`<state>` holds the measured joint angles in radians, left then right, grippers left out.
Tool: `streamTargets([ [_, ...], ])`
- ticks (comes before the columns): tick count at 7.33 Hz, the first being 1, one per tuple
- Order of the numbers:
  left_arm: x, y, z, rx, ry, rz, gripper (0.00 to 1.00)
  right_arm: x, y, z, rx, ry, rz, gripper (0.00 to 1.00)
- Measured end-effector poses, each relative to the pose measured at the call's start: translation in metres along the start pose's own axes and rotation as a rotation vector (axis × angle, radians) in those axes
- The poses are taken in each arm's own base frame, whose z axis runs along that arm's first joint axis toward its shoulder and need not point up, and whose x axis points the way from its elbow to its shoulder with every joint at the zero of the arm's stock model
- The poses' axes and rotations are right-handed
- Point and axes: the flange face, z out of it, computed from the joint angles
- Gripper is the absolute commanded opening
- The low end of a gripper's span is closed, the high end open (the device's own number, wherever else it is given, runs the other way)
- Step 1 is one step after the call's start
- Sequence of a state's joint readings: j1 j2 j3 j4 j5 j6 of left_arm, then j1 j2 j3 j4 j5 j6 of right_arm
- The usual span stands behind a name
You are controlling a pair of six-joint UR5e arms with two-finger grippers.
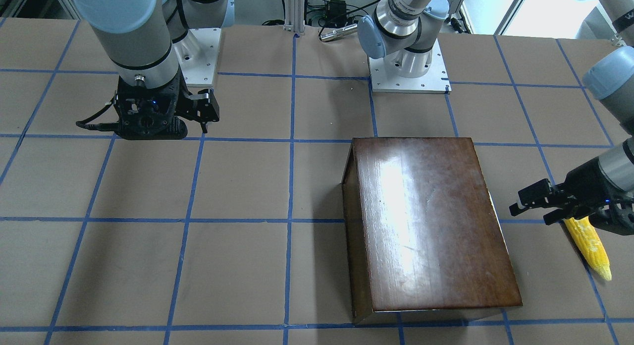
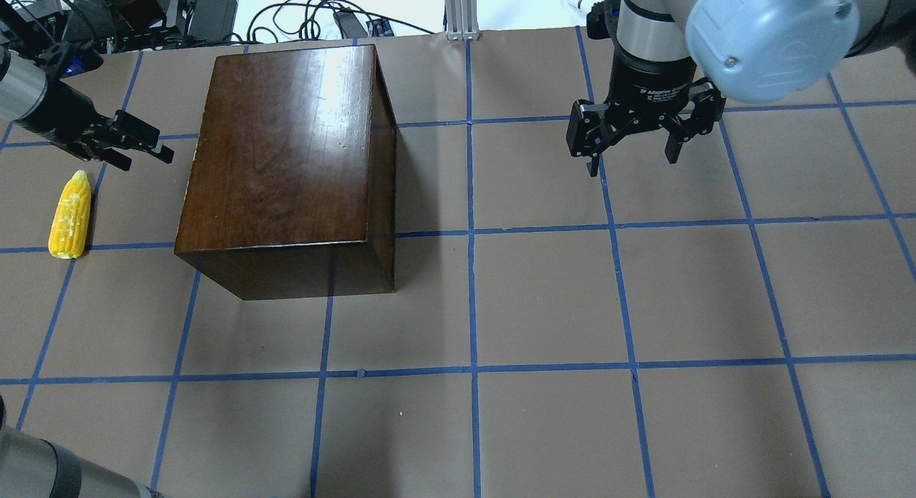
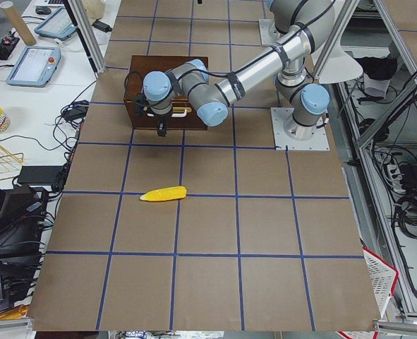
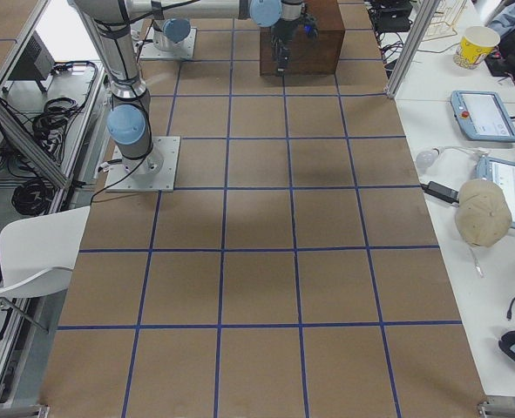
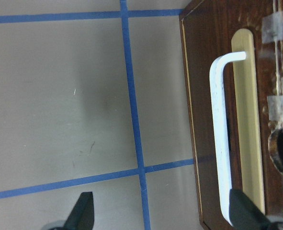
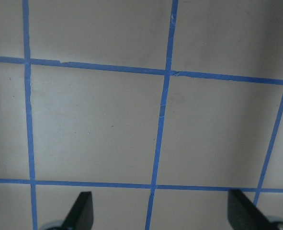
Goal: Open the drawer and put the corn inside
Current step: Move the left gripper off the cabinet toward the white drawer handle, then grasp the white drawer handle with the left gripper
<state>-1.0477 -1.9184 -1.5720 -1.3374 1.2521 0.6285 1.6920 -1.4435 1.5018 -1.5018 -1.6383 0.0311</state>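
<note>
While the left gripper hangs wide open, the drawer pull sits ahead, hard by one finger. Closing off-centre could miss it.

The front-facing camera looks steeply down across the bench toward the robot's bases. The overhead faces the opposite way from behind. Both share the dark wooden box and corn. The end cameras view the bench lengthwise from afar. The left wrist camera sits close to the drawer and its handle, and the right one looks onto taped bench.
</note>
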Motion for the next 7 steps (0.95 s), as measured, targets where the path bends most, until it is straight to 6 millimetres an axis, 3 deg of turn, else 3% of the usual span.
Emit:
streamTargets([
  [7,-0.006,-0.003,0.043,-0.005,0.124,-0.024,1.0,0.0,0.0,0.0,0.0,0.0,0.0,1.0],
])
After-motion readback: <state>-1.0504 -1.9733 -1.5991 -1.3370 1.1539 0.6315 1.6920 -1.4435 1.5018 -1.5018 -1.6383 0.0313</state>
